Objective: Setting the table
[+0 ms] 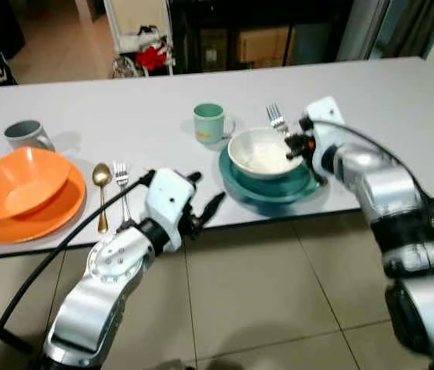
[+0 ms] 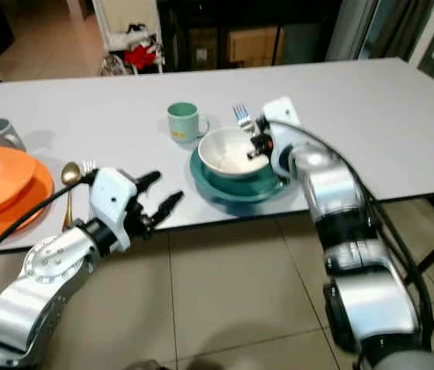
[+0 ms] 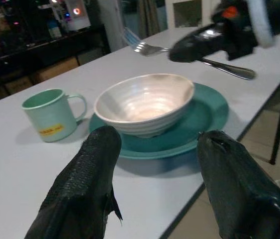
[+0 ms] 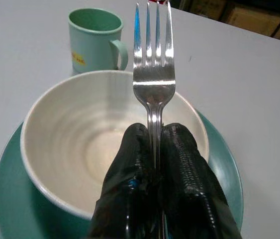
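Right gripper [image 4: 155, 164] clamps a shiny four-tined steel fork [image 4: 153, 74] above the white bowl [image 4: 80, 149]. Beyond: green mug [image 4: 94, 40], yellow label unreadable.

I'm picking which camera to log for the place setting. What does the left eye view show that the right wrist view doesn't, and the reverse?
The left eye view alone has the orange bowl on its orange plate, the grey mug, the gold spoon, a second fork beside it, and the open left hand. The right wrist view alone shows the right hand pinched close on the fork handle. Both share the white bowl, teal plate and green mug.
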Available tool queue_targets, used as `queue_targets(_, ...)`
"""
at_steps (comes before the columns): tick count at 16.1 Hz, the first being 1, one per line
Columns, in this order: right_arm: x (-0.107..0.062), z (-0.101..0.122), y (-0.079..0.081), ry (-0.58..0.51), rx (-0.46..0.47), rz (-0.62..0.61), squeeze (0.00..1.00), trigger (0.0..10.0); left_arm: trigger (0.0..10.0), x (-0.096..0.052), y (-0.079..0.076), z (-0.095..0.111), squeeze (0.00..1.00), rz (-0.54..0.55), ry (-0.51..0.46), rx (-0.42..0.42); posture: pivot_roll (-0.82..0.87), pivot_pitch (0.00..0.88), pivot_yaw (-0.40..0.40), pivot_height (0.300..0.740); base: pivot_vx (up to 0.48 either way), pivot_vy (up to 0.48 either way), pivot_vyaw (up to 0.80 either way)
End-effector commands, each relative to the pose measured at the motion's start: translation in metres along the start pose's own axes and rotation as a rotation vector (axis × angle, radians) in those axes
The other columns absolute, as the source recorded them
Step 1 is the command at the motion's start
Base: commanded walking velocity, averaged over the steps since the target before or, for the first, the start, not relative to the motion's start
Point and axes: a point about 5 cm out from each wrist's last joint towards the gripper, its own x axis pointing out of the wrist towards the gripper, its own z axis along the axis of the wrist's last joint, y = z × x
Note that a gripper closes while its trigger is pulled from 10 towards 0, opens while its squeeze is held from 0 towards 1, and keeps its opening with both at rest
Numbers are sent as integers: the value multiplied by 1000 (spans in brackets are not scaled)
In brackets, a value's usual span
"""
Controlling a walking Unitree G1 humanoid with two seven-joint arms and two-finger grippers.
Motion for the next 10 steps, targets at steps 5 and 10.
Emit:
queue_targets(5, 16, 4, 1, 27, 22, 97, 0, 10000, 10000, -8, -1, 3, 0, -54, 35, 5, 104, 0, 57, 740, 0, 0, 0)
queue_targets(10, 22, -3, 1, 60, 146, 50, 0, 10000, 10000, -27, -2, 3, 0, -57, 88, -3, 155, 12, 57, 740, 0, 0, 0)
